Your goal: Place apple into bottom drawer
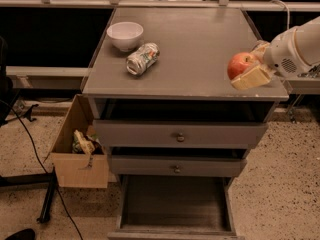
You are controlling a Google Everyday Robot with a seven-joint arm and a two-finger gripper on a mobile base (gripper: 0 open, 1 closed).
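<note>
The apple (240,64) is red-orange with a yellowish patch and is held in my gripper (249,69) at the right side of the grey cabinet top (200,39), raised near its front right corner. The gripper is shut on the apple, one tan finger (253,77) below it. My white arm reaches in from the right edge. The bottom drawer (175,204) is pulled out at the foot of the cabinet, a wide shallow grey tray with nothing in it.
A white bowl (125,35) and a crushed can (142,58) sit on the left of the cabinet top. Two upper drawers with round knobs (180,137) are shut. A cardboard box (80,144) with litter stands on the floor at the left.
</note>
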